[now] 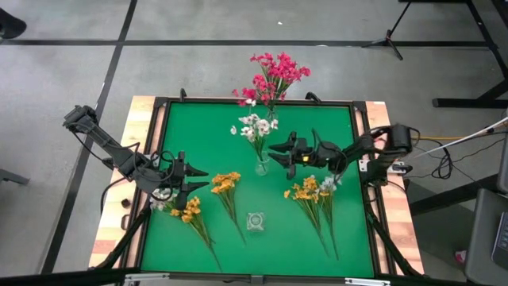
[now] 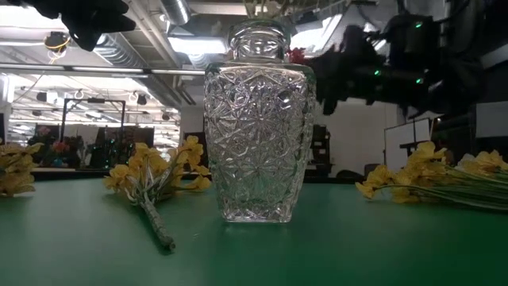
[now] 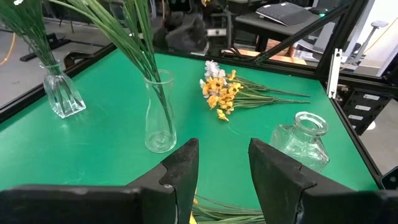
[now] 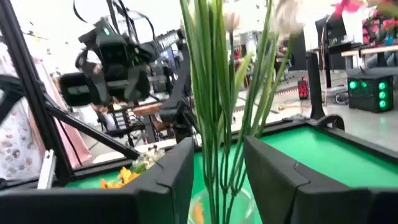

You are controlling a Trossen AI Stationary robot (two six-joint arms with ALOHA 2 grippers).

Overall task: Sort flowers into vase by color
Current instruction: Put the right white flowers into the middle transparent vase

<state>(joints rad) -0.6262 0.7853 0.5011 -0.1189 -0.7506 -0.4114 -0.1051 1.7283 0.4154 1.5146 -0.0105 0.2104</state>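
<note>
The right gripper (image 1: pixel 274 151) hovers with fingers apart and empty, just beside the middle vase (image 1: pixel 261 165) that holds the white flowers (image 1: pixel 255 127). The left gripper (image 1: pixel 198 179), also spread and empty, waits beside the yellow flowers (image 1: pixel 225 183) lying left of that vase. To finish well, the right gripper should probably back away without brushing the stems, then fetch the white sprigs lying among the mixed bunch (image 1: pixel 312 191) right of the vase.

1. A grey floor (image 1: pixel 71 95) crossed by dark lines surrounds the green surface (image 1: pixel 206 135).
2. A black tripod stand (image 1: pixel 393 36) stands beyond it.
3. Ceiling pipes (image 2: pixel 151 48) and bright lights (image 2: pixel 190 44) run overhead.
</note>
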